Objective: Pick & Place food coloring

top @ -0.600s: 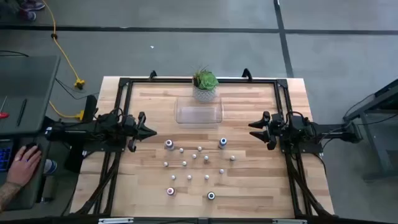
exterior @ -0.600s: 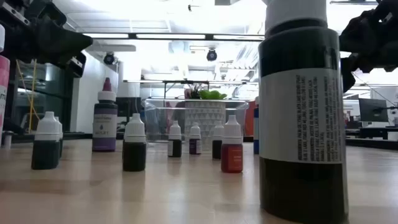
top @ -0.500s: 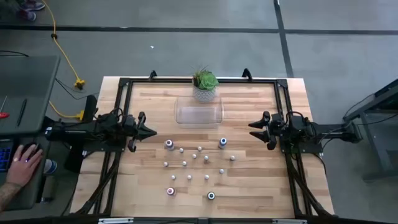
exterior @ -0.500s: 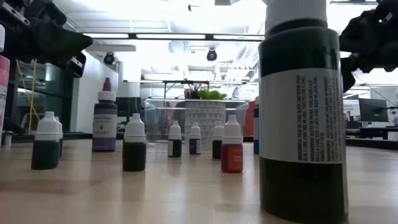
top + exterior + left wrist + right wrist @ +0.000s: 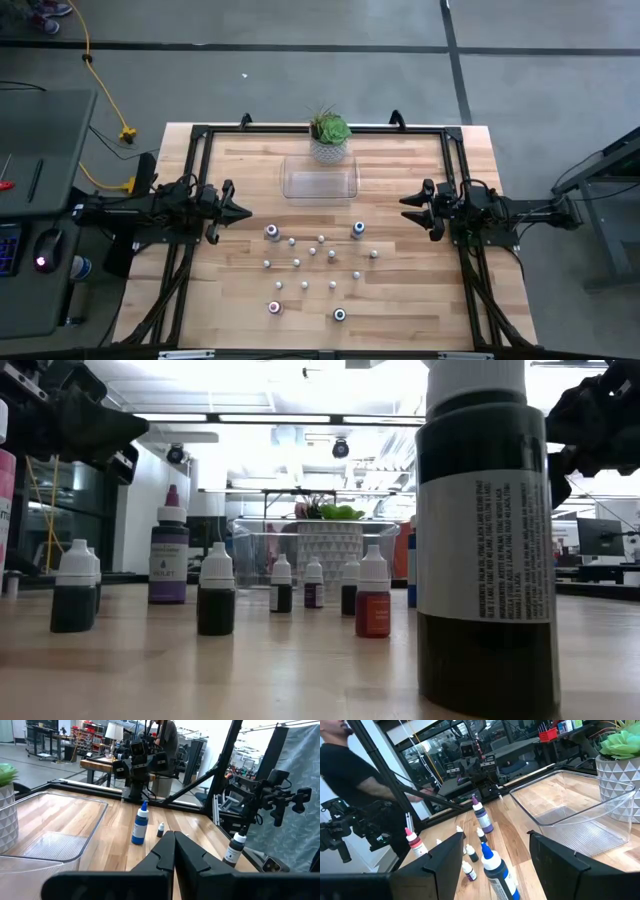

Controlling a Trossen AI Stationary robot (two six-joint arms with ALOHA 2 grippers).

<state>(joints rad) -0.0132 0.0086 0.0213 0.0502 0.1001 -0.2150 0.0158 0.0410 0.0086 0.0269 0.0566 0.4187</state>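
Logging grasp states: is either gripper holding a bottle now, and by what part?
Nothing is held. The left gripper is shut and empty; the right gripper is open and empty, both beside the small white-capped food coloring bottles.

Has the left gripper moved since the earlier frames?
No. In the high view the left gripper sits at the same spot beside the table's left frame rail, level with the purple-capped bottle, exactly as before.
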